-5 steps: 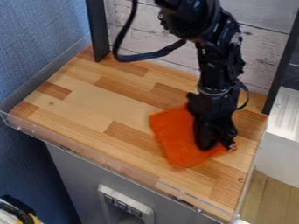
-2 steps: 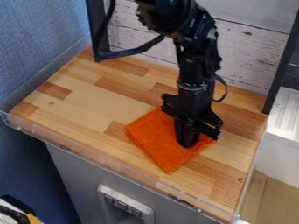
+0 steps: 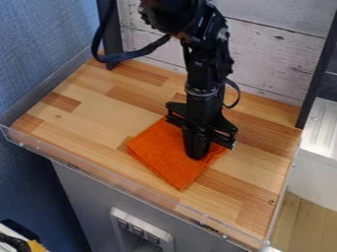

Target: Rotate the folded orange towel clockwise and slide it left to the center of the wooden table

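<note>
Has a blue, fabric-textured wall (image 3: pixel 39 49) down the left side and a whitewashed plank wall (image 3: pixel 283 49) across the back, with a dark upright post (image 3: pixel 113 34) near the left corner and a second dark post (image 3: pixel 319 74) toward the right. Sets a butcher-block tabletop (image 3: pixel 99 113) over a grey cabinet front (image 3: pixel 85 199), with a clear plastic lip (image 3: pixel 118 183) along the front edge and a white-framed panel (image 3: pixel 168 240) below. Includes dark tiles (image 3: pixel 328 88) and a ribbed white surface (image 3: pixel 322 123) at the far right, above pale wood flooring (image 3: pixel 303 221), all in soft, fairly even light.
</note>
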You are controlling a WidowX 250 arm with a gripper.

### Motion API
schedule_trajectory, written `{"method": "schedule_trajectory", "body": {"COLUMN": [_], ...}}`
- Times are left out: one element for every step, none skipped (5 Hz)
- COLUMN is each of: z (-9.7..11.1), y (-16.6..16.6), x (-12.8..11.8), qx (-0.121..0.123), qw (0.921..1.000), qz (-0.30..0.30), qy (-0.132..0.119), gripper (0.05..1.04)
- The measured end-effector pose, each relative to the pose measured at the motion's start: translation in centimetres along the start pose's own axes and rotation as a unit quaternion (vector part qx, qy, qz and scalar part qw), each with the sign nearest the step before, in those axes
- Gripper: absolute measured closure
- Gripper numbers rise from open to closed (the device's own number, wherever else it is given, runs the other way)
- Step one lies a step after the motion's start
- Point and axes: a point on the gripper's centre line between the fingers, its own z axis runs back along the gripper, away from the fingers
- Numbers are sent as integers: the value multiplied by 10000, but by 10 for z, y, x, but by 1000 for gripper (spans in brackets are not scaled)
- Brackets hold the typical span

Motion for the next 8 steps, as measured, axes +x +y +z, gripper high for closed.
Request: {"method": "schedule_trajectory", "body": {"z": [0,2,3,14,30,47,65,77], "y": [8,15,22,25,26,27,27,27], "x": [2,7,8,13,25,36,49,59], "qx": [42,57,62,29,15,5,-12,-45], "qw": [9998,9992,9986,9983,9980,9977,9976,9978], "qz": [197,358,515,573,631,667,666,614], "qy": [-53,-144,-119,-34,-50,-88,-188,-235], "gripper": [1025,1001,849,595,293,86,84,84]}}
